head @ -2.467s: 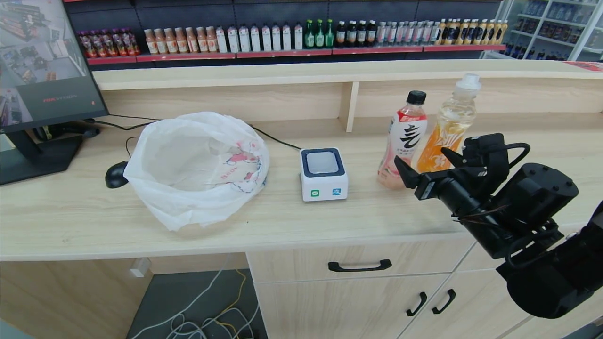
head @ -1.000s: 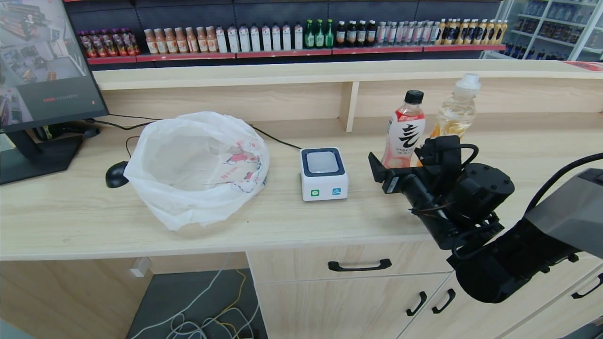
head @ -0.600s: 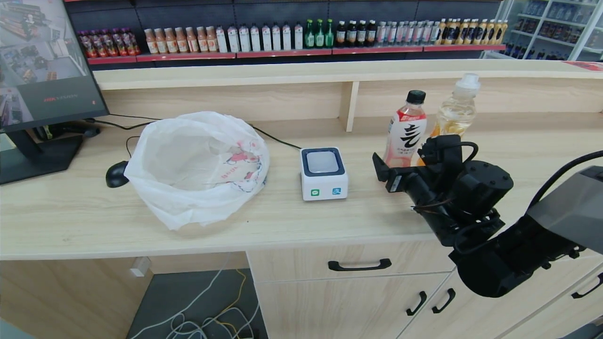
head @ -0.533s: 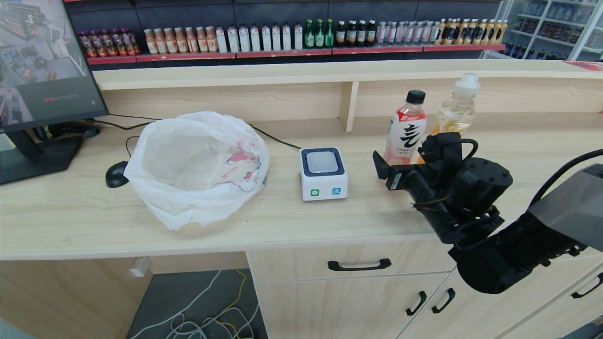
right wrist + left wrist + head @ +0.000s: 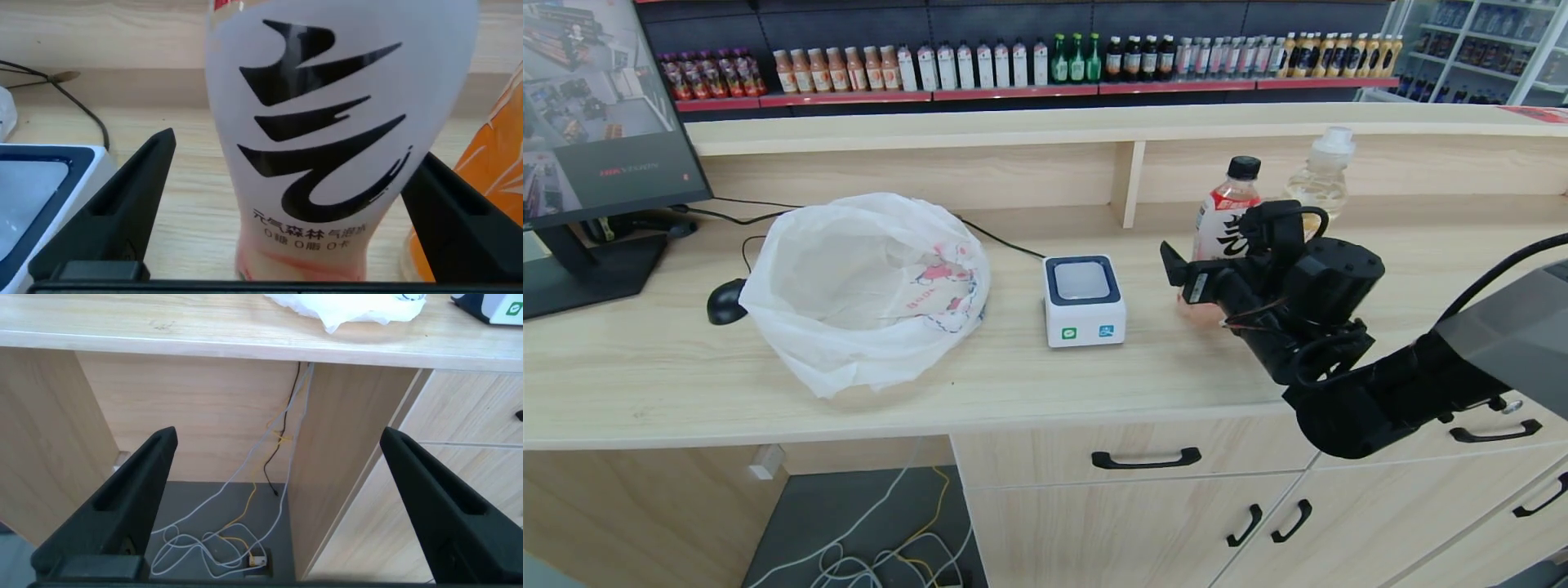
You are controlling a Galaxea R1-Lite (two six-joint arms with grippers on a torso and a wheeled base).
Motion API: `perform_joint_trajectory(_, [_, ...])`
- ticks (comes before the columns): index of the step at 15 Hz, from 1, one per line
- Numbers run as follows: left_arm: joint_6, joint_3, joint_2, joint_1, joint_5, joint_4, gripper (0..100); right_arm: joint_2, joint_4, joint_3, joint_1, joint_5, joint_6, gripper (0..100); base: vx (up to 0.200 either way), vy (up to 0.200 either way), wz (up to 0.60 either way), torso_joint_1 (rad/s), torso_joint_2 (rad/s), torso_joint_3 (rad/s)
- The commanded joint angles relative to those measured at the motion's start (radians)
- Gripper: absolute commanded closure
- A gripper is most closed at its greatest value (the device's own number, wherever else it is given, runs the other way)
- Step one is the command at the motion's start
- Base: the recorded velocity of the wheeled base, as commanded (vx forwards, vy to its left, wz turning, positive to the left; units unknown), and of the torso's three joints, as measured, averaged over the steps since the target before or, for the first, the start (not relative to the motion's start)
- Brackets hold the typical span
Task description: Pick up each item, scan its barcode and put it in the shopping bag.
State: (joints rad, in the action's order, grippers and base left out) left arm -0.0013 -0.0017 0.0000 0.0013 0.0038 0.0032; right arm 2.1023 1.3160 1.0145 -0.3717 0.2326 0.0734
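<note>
**Claw update: right claw (image 5: 296, 151) at the pink bottle (image 5: 1227, 214)**

Slid forward over the last couple seconds, and now straddles the pink bottle on the counter (image 5: 1013, 376), just right of the scanner (image 5: 1085, 300). Covers more of the orange bottle (image 5: 1319, 175) than before. From the right wrist: fingers spread wide, gap on the left only, no pinch. From the left wrist: left claw (image 5: 278, 434) agape below the counter edge, over cables (image 5: 221, 539).
</note>
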Motion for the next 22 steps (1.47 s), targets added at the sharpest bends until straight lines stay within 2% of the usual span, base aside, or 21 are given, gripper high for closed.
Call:
perform_joint_trajectory(1, [0.000, 0.000, 0.000, 0.000, 0.001, 0.000, 0, 0.011, -0.001, 0.010, 0.014, -0.009, 0.002, 0, 0.000, 0.000, 0.00, 0.000, 0.00, 0.000])
perform_joint_trajectory(8, [0.000, 0.000, 0.000, 0.000, 0.001, 0.000, 0, 0.031, 0.000, 0.012, 0.042, -0.055, 0.000, 0, 0.000, 0.000, 0.00, 0.000, 0.00, 0.000])
perform_joint_trajectory(13, [0.000, 0.000, 0.000, 0.000, 0.001, 0.000, 0, 0.061, -0.011, 0.082, 0.048, -0.078, 0.000, 0, 0.000, 0.000, 0.00, 0.000, 0.00, 0.000])
perform_joint_trajectory(22, [0.000, 0.000, 0.000, 0.000, 0.001, -0.002, 0, 0.062, -0.012, 0.081, 0.070, -0.107, -0.001, 0, 0.000, 0.000, 0.00, 0.000, 0.00, 0.000])
